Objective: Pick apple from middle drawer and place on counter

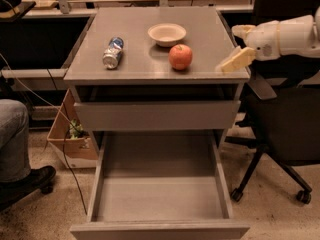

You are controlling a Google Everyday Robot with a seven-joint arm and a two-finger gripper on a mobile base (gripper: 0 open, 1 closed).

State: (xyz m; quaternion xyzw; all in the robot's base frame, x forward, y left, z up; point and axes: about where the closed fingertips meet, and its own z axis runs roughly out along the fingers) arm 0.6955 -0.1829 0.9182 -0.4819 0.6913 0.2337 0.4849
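Note:
The red-orange apple (180, 57) stands free on the grey counter (140, 66), right of centre and just in front of the cream bowl. My gripper (239, 46) is open and empty at the counter's right edge, about a hand's width right of the apple, not touching it. One cream finger (235, 61) points down-left over the edge. The middle drawer (160, 196) is pulled fully out below, and its flat grey floor holds nothing.
A cream bowl (167, 34) and a crushed can (113, 52) lie on the counter. The upper drawer front (155, 115) is slightly out. A black office chair (282, 134) stands at the right. A person's leg and shoe (17, 154) and a cardboard box (70, 144) are at the left.

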